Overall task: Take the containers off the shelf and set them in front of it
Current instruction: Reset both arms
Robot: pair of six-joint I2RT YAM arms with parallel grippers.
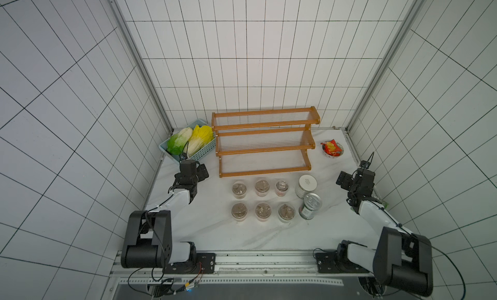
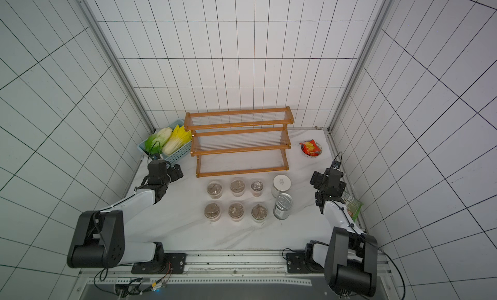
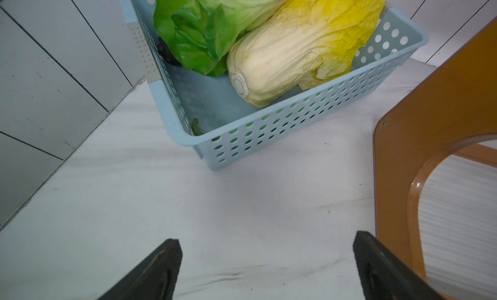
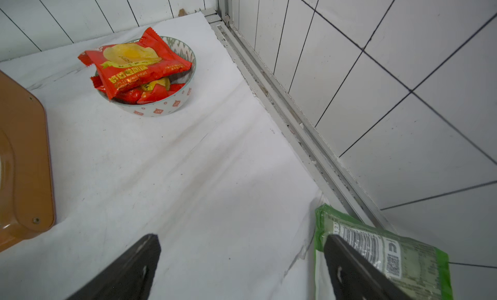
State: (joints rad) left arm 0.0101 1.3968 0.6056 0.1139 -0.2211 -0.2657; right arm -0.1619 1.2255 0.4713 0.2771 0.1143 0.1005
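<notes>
Bright even light, soft shadows, wide-angle distortion

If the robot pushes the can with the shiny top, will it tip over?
Probably not from a gentle low push: the can stands upright. It's taller than wide, though, so a high push might topple it. Once down, its round shape would likely roll.

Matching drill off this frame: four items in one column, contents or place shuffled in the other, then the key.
Items
1. orange-brown three-tier wooden shelf
2. light blue perforated plastic basket
3. small patterned ceramic bowl
4. silver metal can

States
a. holds red snack packets
b. tiers bare
c. stands on the white table, in front of the shelf
d. holds a green cabbage and a yellow cabbage

Pairs: 1-b, 2-d, 3-a, 4-c
</notes>
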